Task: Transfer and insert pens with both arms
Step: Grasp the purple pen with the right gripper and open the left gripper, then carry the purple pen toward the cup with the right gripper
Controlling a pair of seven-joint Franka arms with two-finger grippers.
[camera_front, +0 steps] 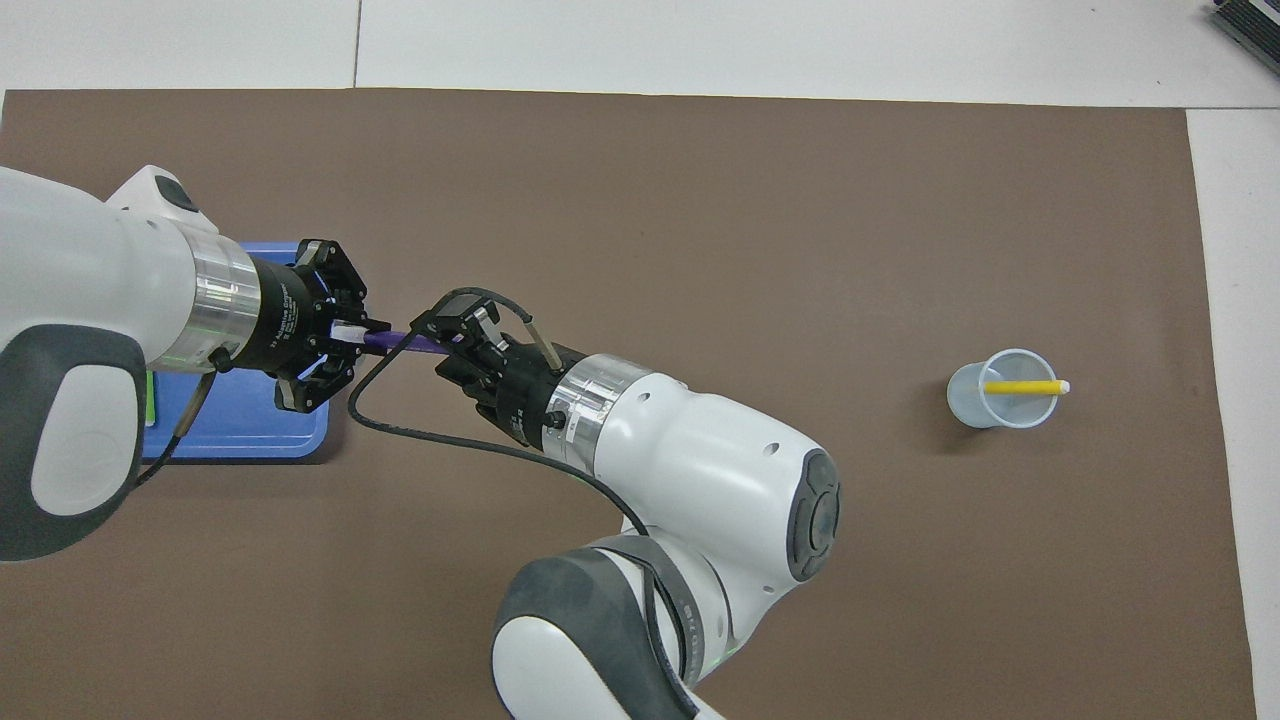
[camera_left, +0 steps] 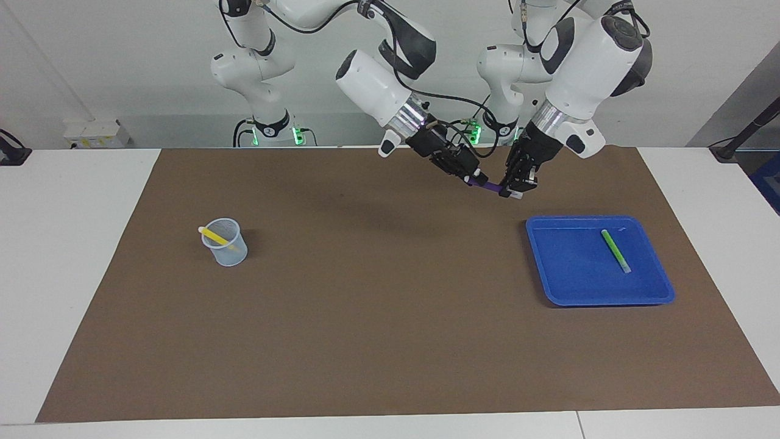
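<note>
My left gripper is shut on one end of the purple pen and holds it level in the air over the brown mat, close to the blue tray. My right gripper has come over the pen's free, purple end, so the pen spans from one gripper to the other. The yellow pen leans in the clear cup toward the right arm's end of the table. The green pen lies in the tray.
The brown mat covers most of the white table. The blue tray sits toward the left arm's end, partly hidden under my left arm in the overhead view. The white bases of my two arms, with green lights, stand at the robots' edge.
</note>
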